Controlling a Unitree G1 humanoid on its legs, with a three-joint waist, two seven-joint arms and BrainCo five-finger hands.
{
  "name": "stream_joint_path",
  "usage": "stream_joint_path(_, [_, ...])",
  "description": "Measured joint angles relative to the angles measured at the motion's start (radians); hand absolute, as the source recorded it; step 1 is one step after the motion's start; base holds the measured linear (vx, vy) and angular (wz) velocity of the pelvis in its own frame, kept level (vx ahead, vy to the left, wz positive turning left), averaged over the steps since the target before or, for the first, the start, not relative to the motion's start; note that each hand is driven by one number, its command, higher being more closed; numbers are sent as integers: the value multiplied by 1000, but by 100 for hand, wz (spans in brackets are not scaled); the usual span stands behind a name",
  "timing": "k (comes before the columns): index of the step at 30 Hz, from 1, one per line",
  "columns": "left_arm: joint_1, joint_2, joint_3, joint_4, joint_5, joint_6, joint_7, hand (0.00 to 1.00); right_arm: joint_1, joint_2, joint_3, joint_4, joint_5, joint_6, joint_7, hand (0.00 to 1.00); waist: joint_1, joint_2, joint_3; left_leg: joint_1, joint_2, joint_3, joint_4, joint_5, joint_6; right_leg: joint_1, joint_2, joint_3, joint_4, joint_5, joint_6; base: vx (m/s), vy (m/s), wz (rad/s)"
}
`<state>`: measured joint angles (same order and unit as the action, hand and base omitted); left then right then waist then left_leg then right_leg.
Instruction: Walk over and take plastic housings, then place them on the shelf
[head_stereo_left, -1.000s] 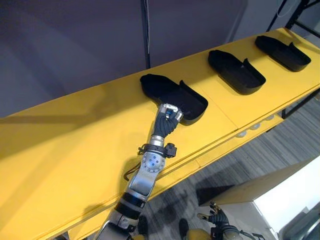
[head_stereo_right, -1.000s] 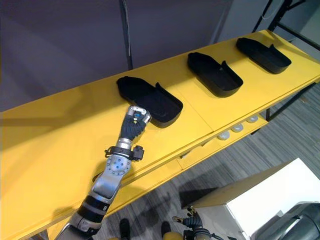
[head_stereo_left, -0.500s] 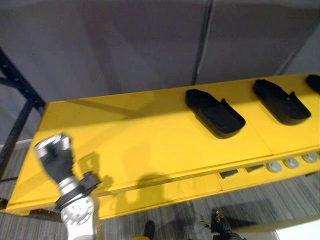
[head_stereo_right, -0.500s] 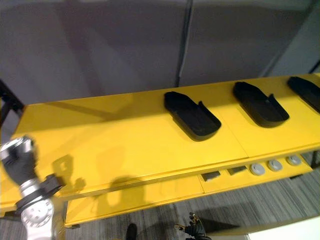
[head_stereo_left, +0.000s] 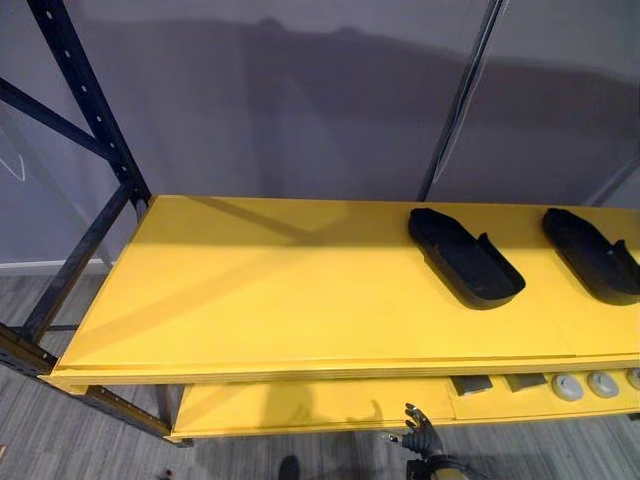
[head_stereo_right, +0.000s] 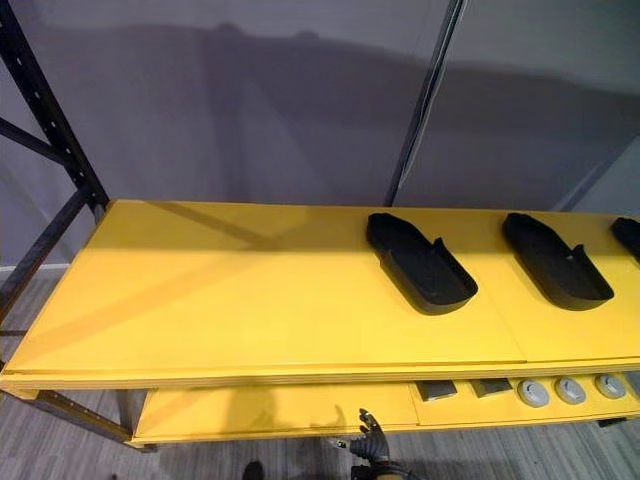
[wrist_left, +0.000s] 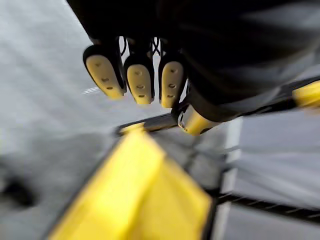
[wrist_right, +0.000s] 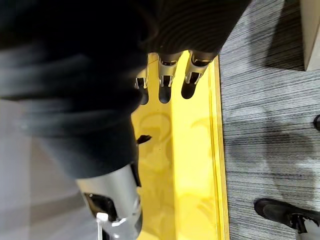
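Right hand (head_stereo_left: 421, 437) is held low, fingers spread, empty; shelf edge (head_stereo_left: 300, 372) is set between it and the nearest housing (head_stereo_left: 465, 258), up beyond. Left hand (wrist_left: 140, 80) is curled, empty.

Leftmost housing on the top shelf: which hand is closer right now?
Right, probably. The right hand hangs below the shelf front edge, slightly left of the leftmost housing. The left hand is curled near a shelf corner, seemingly farther away.
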<state>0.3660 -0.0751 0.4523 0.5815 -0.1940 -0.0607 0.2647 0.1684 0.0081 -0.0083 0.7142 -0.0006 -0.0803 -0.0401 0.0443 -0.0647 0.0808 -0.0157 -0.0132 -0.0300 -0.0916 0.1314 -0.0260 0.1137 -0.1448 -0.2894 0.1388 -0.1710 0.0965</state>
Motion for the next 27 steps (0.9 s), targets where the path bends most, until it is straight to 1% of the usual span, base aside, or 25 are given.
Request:
stream_joint_path(2, [-19,4,-15,48,8,3,-16,100,0,4,-22,5,1,0,-2,0,-1,1,0,2,-2,1,0,-2,2,-1,-3,1,7,-7,-5,29,-3,3])
stream_joint_path(3, [-34,8,-29,75,31,3,-21,0,1,6,-34,8,4,0,-10,0,-2,2,0,4,-4,1,0,-4,5,-1,-4,3,11,-10,-9,47,-11,0])
stream_joint_path(7, [-80,35,-93,124,102,0,-32,0,-6,7,-62,48,8,0,-21,0,-3,8,0,8,-4,7,0,-8,3,0,-4,10,9,-13,-9,55,-18,-6])
stream_joint_path(9, [-108,65,-150,153,163,-5,-36,0,-18,2,-69,83,23,-1,-24,0,-4,15,4,20,0,33,0,-13,2,0,-2,41,5,-14,-9,56,-16,-33])
stream_joint_path(11, [-133,84,-195,175,195,-5,-37,0,-20,-2,-69,99,28,-1,-28,0,-6,23,10,28,1,49,0,-20,0,2,-1,58,1,-14,-9,57,-15,-32])
stream_joint_path(13, [-150,89,-235,187,219,-5,-42,0,-22,-4,-70,130,32,-1,-31,0,-18,23,11,37,1,54,0,-27,2,14,1,62,-12,-13,-9,49,-19,-14])
stream_joint_path(14, [-158,91,-257,195,228,-5,-53,0,-22,-5,-70,138,33,-1,-35,0,-28,22,12,40,1,58,0,-32,3,18,1,65,-19,-13,-9,42,-18,-14])
stream_joint_path(15, [-164,86,-285,200,241,-5,-62,0,-27,-6,-71,141,33,-1,-37,0,-32,24,15,43,3,69,0,-37,3,16,2,79,-25,-13,-10,33,-11,-25])
stream_joint_path(20, [-178,103,-329,205,282,-5,-73,0,-54,-14,-73,161,33,-1,-43,0,-35,23,24,60,9,114,0,-59,-1,13,8,125,-32,-12,-10,31,-8,-29])
stream_joint_path(25, [-193,119,-359,224,299,-3,-72,0,-62,-12,-108,158,31,-2,-55,0,-51,20,37,62,6,116,4,-65,0,20,11,135,-47,-11,-12,26,-8,-4])
stream_joint_path(27, [-198,121,-361,224,316,-2,-72,0,-81,-14,-110,158,30,-2,-59,0,-54,20,49,74,12,137,5,-73,-5,20,15,159,-46,-9,-14,-9,-3,-27])
